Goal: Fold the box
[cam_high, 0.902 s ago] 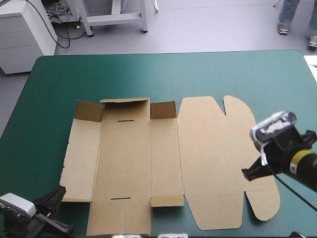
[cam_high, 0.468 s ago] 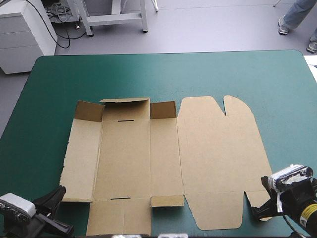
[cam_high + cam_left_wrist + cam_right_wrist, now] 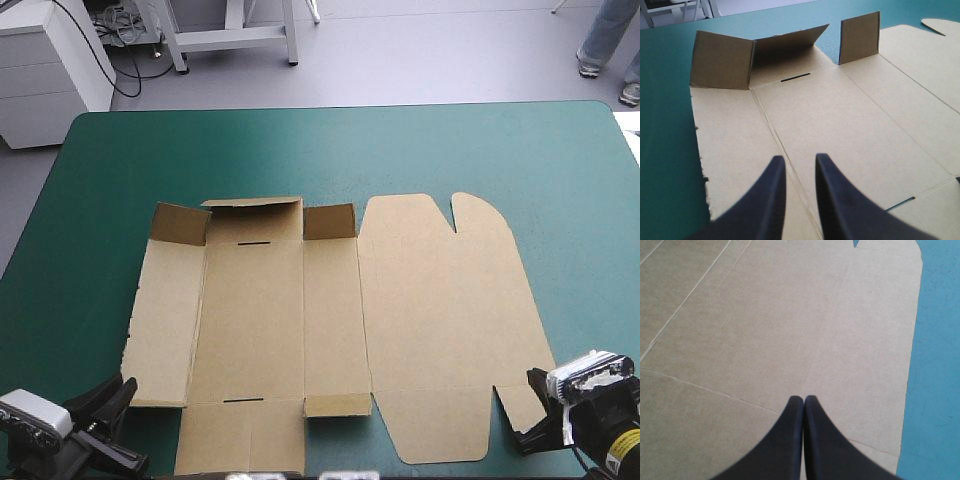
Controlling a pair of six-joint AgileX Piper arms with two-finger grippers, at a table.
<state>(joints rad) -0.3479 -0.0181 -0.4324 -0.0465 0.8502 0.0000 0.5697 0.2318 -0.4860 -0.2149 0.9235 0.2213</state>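
The brown box lies as a flat cut sheet in the middle of the teal-green table. Two small flaps stand up at its far edge, and the rounded lid panel lies flat on the right. My left gripper sits at the box's near left corner. In the left wrist view it is open by a narrow gap over the board, with nothing between its fingers. My right gripper is low at the lid's near right corner. Its fingers are shut above the lid.
A white cabinet stands on the floor beyond the table's far left corner. Bare teal-green cover runs along the far side and on both sides of the box. The cover begins just right of the lid's edge.
My right gripper has come down and toward the near edge, from above the lid's right edge to its near right corner. The left arm and the box have stayed put.
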